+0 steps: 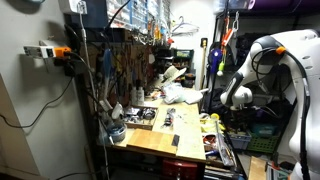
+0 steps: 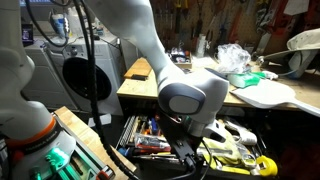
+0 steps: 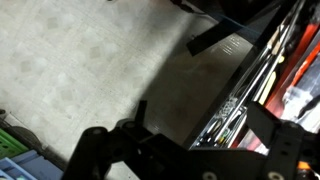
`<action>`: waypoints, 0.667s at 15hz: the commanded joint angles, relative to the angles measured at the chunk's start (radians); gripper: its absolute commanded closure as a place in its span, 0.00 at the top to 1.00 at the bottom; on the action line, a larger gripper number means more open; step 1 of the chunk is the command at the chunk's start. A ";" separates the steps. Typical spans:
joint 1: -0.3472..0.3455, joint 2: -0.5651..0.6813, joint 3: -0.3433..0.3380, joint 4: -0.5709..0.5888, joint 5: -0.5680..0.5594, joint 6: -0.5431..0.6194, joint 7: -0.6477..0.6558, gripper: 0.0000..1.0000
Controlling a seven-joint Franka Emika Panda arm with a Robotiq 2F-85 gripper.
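My gripper point(image 3: 190, 150) is open and empty, with its two dark fingers spread wide at the bottom of the wrist view. It hangs above an open drawer of hand tools point(image 3: 245, 90), beside patterned tile floor point(image 3: 80, 60). In an exterior view the gripper point(image 2: 195, 150) points down into the tool drawer point(image 2: 150, 135), which holds screwdrivers and pliers. In an exterior view the white arm reaches down at the right, with the gripper point(image 1: 227, 117) beside the drawer point(image 1: 218, 146) at the workbench's end. I cannot tell whether the fingers touch any tool.
A wooden workbench point(image 1: 150, 142) stands against a pegboard of hanging tools point(image 1: 130, 60). A crumpled white plastic bag point(image 2: 235, 55) lies on the bench top point(image 2: 140, 85). A yellow tool point(image 2: 255, 166) lies in the drawer near the gripper. Cables hang at the left point(image 1: 60, 60).
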 commanded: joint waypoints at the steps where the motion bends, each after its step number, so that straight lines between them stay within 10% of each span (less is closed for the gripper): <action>1: 0.039 -0.214 -0.021 -0.249 -0.122 0.123 -0.076 1.00; 10: 0.212 -0.687 0.015 -0.494 -0.062 0.020 -0.107 1.00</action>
